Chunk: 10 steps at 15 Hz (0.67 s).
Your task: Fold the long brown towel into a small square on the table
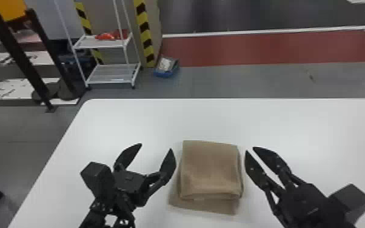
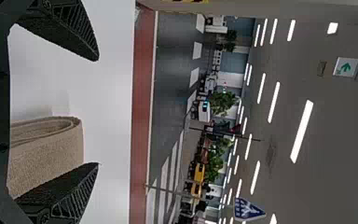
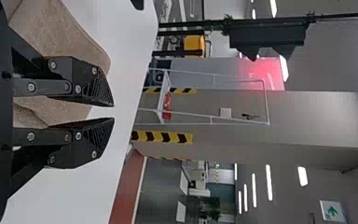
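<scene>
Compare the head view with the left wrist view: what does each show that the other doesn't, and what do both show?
Head view adds: the right gripper, fingers slightly apart beside the towel; the towel's folded top; and the white rack beyond the table.

Left wrist view adds: ceiling lights, a green sign and a blue triangular sign.

Common to both: the left gripper with its fingers wide apart, the towel, the white tabletop and the red floor strip.
</scene>
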Each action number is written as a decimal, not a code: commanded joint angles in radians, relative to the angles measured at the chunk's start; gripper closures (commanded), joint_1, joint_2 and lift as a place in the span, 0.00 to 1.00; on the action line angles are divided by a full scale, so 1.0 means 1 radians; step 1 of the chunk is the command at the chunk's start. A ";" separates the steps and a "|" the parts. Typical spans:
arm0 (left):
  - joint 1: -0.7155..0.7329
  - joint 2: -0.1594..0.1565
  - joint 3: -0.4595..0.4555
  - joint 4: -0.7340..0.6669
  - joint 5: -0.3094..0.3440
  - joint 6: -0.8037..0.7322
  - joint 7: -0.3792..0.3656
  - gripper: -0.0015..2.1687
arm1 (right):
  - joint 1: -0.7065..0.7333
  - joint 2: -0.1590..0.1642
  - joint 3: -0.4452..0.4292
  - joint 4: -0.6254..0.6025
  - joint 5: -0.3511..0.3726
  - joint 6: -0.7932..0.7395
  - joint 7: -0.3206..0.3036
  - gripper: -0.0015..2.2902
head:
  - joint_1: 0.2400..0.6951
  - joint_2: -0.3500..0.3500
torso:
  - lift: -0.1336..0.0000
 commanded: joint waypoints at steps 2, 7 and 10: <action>0.036 -0.005 0.064 -0.003 0.048 -0.085 0.001 0.03 | 0.033 0.031 -0.006 -0.043 0.009 -0.018 -0.146 0.01 | 1.00 0.67 | 0.17; 0.115 -0.035 0.180 -0.018 0.080 -0.177 -0.012 0.03 | 0.053 0.069 0.028 -0.043 0.117 -0.079 -0.350 0.01 | 1.00 0.71 | 0.17; 0.181 -0.071 0.251 -0.026 0.079 -0.257 -0.017 0.03 | 0.058 0.081 0.025 -0.008 0.115 -0.156 -0.349 0.01 | 1.00 0.80 | 0.17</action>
